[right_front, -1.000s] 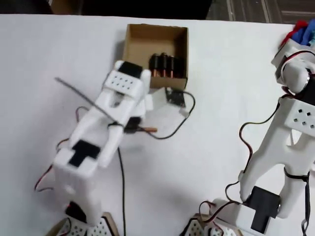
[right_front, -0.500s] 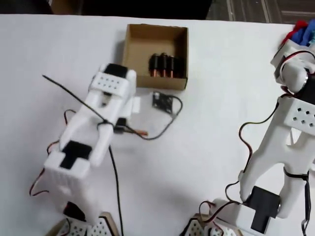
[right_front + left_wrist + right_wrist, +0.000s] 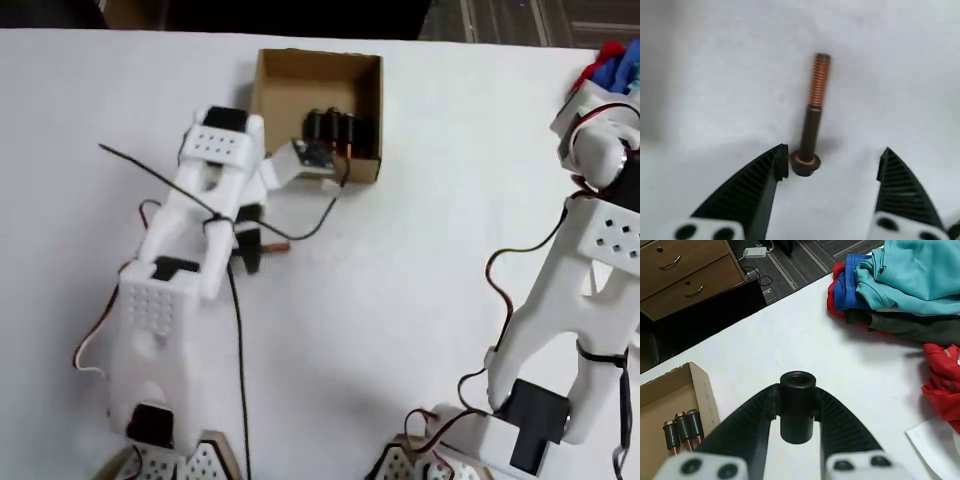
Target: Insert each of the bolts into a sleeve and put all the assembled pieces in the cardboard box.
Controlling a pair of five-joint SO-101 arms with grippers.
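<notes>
Bolt (image 3: 274, 244) lies loose on the tabletop's left half, under the left arm (image 3: 195, 225). It is near the box (image 3: 268, 95), which sits by the far edge with three assembled pieces (image 3: 338, 135) inside.

From the left wrist, the left gripper (image 3: 834, 155) stands wide open and empty. The bolt's head touches (or sits just short of) one jaw, with the thread pointing away.

From the right wrist, the right gripper (image 3: 797, 415) is clamped on a sleeve (image 3: 797, 390), upright with its bore showing.

The step in hand looks like the pick: centre the jaws over the shank just past the head, leaving the thread free for the sleeve.
</notes>
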